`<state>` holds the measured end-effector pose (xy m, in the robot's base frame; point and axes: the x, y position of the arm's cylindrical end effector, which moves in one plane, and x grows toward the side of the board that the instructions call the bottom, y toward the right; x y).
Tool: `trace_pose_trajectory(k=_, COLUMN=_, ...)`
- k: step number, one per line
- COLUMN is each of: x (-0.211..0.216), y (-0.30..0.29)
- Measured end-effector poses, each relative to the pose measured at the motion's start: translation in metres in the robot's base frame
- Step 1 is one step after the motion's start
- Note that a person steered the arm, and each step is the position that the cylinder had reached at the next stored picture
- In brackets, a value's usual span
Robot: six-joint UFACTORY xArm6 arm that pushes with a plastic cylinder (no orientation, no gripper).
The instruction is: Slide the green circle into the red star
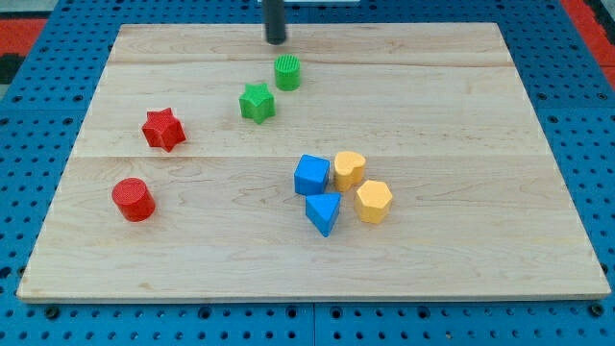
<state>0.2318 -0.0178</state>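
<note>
The green circle (287, 72) stands on the wooden board near the view's top middle. The red star (163, 129) lies well to its left and lower, at the board's left. My tip (277, 40) is just above the green circle toward the view's top, slightly left of it, with a small gap between them. A green star (257, 102) lies just below and left of the green circle, between it and the red star.
A red circle (133, 199) sits at the lower left. A cluster in the middle holds a blue cube (311, 175), a blue triangular block (324, 212), a yellow block (349, 169) and a yellow hexagon (373, 202). The board (480, 269) lies on a blue pegboard.
</note>
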Motion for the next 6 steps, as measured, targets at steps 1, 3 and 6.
trace_pose_trajectory(k=1, x=0.036, y=0.025)
trace_pose_trajectory(k=3, x=0.101, y=-0.142)
trace_pose_trajectory(k=6, x=0.044, y=-0.18)
